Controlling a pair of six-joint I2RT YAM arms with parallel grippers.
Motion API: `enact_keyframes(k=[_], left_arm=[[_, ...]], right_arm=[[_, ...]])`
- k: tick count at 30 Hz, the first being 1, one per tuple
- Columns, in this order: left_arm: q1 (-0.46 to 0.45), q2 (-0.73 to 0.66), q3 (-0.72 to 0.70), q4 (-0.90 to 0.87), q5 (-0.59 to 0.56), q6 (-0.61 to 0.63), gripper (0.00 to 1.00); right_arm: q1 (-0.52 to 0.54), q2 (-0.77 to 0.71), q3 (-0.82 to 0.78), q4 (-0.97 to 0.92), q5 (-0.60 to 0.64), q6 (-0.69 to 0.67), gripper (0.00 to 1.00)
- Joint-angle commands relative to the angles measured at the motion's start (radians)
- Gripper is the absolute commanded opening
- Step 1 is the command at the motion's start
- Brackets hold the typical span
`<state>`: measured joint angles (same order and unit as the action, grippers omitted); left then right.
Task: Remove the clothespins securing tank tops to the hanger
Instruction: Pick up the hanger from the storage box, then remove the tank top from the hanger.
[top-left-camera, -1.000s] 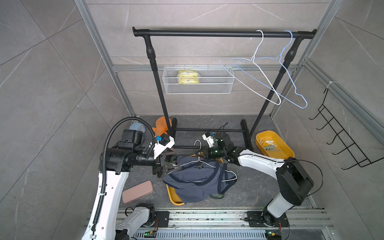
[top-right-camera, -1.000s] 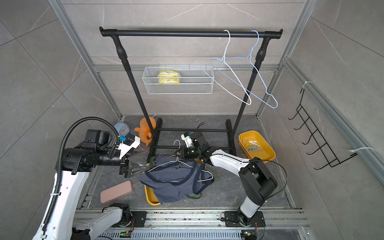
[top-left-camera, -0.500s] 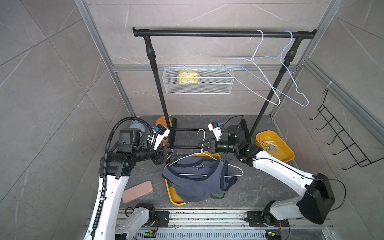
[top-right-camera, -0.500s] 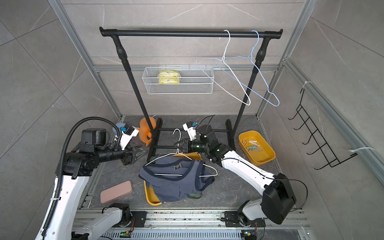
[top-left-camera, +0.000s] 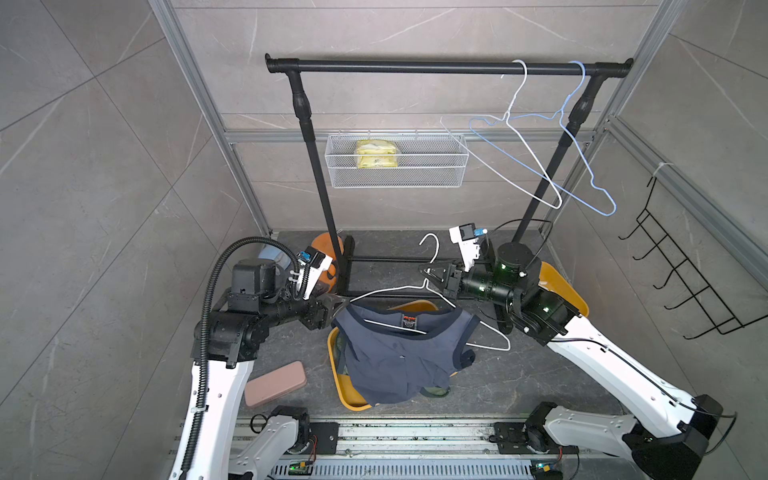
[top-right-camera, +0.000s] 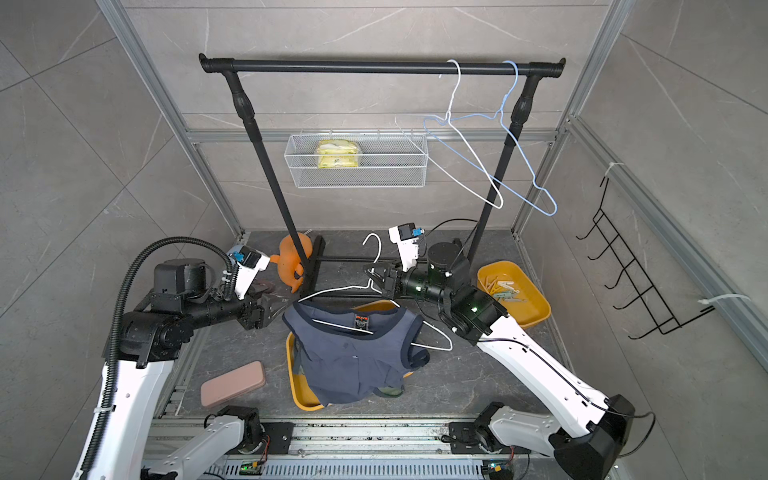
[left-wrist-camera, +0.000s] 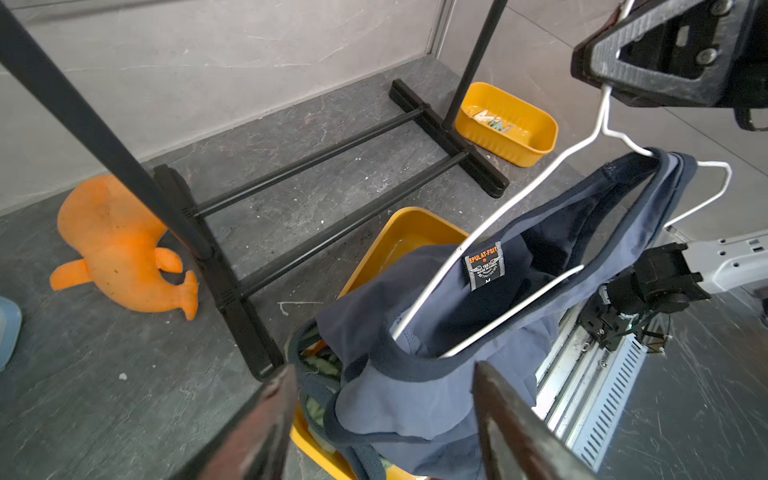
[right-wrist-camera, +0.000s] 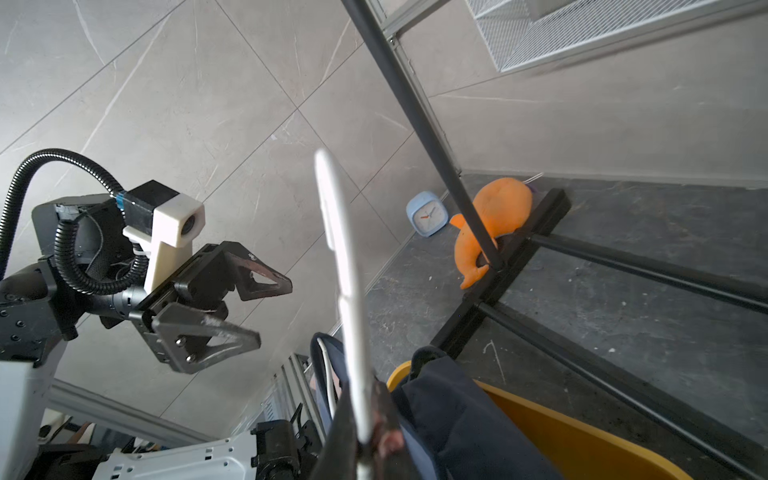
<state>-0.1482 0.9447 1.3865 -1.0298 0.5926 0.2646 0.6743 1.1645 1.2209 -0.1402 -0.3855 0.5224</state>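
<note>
My right gripper is shut on the neck of a white wire hanger and holds it up above the floor. A slate blue tank top hangs from it, its hem in a yellow tray. No clothespins show on this top. Olive green cloth lies under it. My left gripper is open, empty, just short of the hanger's left end. Several clothespins lie in a yellow bin.
A black clothes rack stands behind, its feet on the floor beside the tray. Two bare wire hangers hang on its bar. A wire basket, an orange whale toy, a blue clock, a pink case and wall hooks are around.
The right gripper has lifted the hanger and the upper part of the blue top, its hem still in the tray. The left gripper has come in toward the hanger's left end.
</note>
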Motion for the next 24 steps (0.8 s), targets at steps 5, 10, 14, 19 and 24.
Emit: enact_keyframes(k=[5, 10, 14, 19, 24], left_arm=[[0.000, -0.017, 0.050, -0.236, 0.270, 0.355, 0.81], [0.001, -0.008, 0.014, -0.317, 0.275, 0.528, 0.82], [-0.001, 0.004, -0.013, -0.270, 0.246, 0.537, 0.83], [0.001, 0.016, -0.038, -0.186, 0.129, 0.521, 0.84], [0.000, 0.025, -0.044, -0.143, 0.075, 0.520, 0.86]], right_arm=[[-0.002, -0.057, 0.093, -0.102, 0.042, -0.063, 0.00], [-0.002, -0.077, 0.097, -0.107, 0.033, -0.064, 0.00], [-0.003, -0.075, 0.105, -0.100, -0.006, -0.062, 0.00], [-0.002, -0.085, 0.099, -0.104, -0.016, -0.066, 0.00], [-0.002, -0.103, 0.090, -0.105, -0.036, -0.068, 0.00]])
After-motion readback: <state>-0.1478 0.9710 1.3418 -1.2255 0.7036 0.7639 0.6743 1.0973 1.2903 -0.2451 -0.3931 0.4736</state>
